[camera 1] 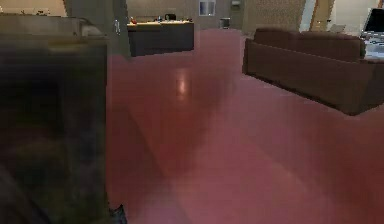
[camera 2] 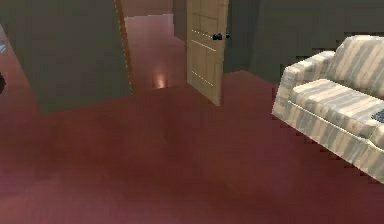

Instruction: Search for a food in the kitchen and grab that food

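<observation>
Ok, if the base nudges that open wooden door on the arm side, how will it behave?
The wooden door stands ajar, so it would probably swing rather than resist. It looks like a rigid panelled slab: likely stiff and fairly heavy. Its dark handle sticks out and might snag on contact.

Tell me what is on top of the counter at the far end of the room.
On the counter small dark shapes stand, too small to name. Whether any is food cannot be told; the counter's far side is hidden.

Dim light, soft glare patches on the floor point(camera 1: 200, 130).
</observation>
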### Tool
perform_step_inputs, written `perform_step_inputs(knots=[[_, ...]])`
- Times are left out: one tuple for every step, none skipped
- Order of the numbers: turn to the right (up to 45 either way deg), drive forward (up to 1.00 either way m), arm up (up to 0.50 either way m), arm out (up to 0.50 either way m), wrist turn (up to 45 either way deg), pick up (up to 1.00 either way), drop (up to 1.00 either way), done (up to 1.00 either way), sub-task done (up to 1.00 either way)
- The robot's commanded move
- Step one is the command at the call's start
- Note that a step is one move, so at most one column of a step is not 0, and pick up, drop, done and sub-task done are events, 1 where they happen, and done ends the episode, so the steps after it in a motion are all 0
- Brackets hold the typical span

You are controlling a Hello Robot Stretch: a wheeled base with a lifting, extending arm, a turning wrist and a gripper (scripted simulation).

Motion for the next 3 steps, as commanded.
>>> perform_step_inputs(knots=[[0.0,0.90,0.00,0.00,0.0,0.00,0.00,0.00,0.00],[-12.0,0.00,0.00,0.00,0.0,0.00,0.00,0.00,0.00],[0.0,1.00,0.00,0.00,0.0,0.00,0.00,0.00,0.00]])
